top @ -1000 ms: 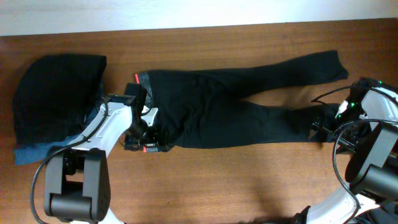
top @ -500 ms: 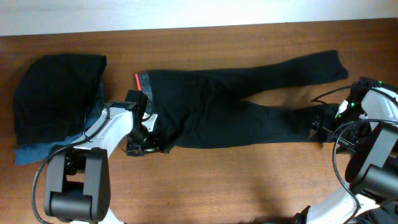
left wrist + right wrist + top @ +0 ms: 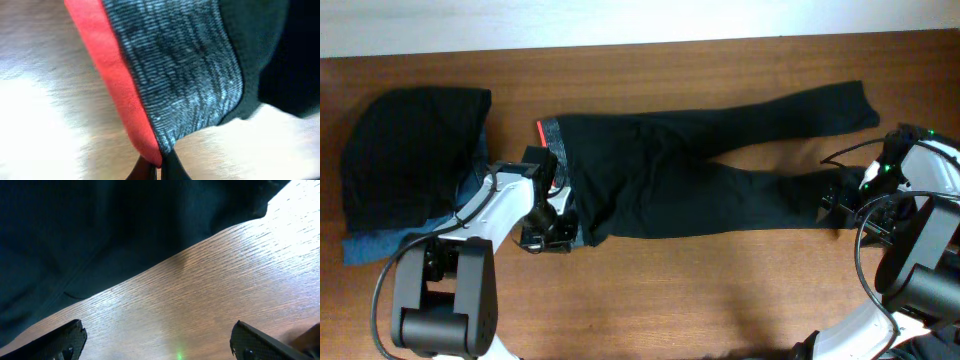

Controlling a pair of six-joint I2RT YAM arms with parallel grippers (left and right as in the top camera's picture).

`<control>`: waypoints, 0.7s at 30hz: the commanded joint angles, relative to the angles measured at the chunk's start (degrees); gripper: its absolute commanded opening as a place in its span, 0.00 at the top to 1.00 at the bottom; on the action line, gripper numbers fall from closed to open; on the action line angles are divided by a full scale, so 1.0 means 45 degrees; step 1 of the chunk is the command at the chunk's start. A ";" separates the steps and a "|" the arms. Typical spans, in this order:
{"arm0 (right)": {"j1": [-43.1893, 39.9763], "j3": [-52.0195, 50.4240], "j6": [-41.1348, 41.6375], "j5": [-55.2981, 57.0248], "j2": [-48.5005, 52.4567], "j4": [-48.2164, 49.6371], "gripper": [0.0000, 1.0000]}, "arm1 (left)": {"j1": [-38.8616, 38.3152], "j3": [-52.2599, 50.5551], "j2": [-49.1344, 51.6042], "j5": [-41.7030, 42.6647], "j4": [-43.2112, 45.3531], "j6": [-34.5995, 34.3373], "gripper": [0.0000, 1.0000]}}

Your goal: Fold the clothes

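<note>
Long black leggings [image 3: 670,180] lie spread across the wooden table, legs to the right. Their grey-speckled waistband [image 3: 180,75] with a coral-red edge [image 3: 115,85] is at the left. My left gripper [image 3: 160,172] is shut on the near corner of that waistband, the red edge pinched between its dark fingertips. In the overhead view it [image 3: 558,235] sits at the leggings' lower left corner. My right gripper [image 3: 165,347] stands open over bare wood just beside the end of the near leg [image 3: 100,230]; overhead it [image 3: 832,205] is at the far right.
A heap of other black clothes [image 3: 410,150] lies at the far left on a blue cloth [image 3: 370,248]. The table's back edge meets a white strip [image 3: 620,20] along the top. Bare wood [image 3: 700,290] runs along the front.
My left gripper has gone from wide open to shut on the waistband's near corner, and the red tip there no longer shows overhead. The right arm has not moved.
</note>
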 commanded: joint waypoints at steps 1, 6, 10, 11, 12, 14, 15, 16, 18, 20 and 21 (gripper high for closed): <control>0.0029 -0.0029 0.0092 0.0068 -0.0083 -0.0019 0.02 | 0.0034 -0.0058 -0.0053 -0.1462 -0.0194 0.0044 1.00; 0.0029 -0.0029 0.0087 0.0068 -0.0083 -0.0015 0.03 | 0.0034 -0.0058 -0.0053 -0.1477 -0.0039 0.0044 1.00; 0.0029 -0.0029 0.0097 0.0068 -0.0083 -0.0024 0.02 | 0.0034 -0.0024 -0.0209 -0.1481 0.0359 0.0044 1.00; 0.0029 -0.0029 0.0107 0.0068 -0.0083 -0.0019 0.03 | 0.0034 0.0010 -0.0311 -0.1481 0.0461 0.0044 0.99; 0.0029 -0.0029 0.0175 0.0083 -0.0083 -0.0010 0.03 | 0.0034 0.0053 -0.0437 -0.1486 0.0593 0.0044 1.00; -0.0015 -0.0029 0.0369 0.0228 -0.0083 0.0117 0.03 | 0.0034 0.0117 -0.0777 -0.1545 0.0855 0.0044 0.99; -0.0068 -0.0029 0.0398 0.0257 -0.0083 0.0243 0.02 | 0.0034 0.0136 -0.0918 -0.1656 0.0942 0.0044 1.00; -0.0131 -0.0029 0.0442 0.0262 -0.0083 0.0379 0.03 | 0.0039 0.0146 -0.1069 -0.1831 0.1030 0.0044 1.00; -0.0321 -0.0029 0.0554 0.0228 -0.0083 0.0675 0.02 | 0.0073 0.0146 -0.1326 -0.2205 0.1122 0.0044 0.99; -0.0466 -0.0029 0.0578 0.0214 -0.0083 0.0923 0.02 | 0.0175 0.0146 -0.1511 -0.2399 0.1117 0.0049 1.00; -0.0529 -0.0029 0.0573 0.0219 -0.0083 0.1093 0.02 | 0.0277 0.0146 -0.1593 -0.2390 0.1117 0.0044 1.00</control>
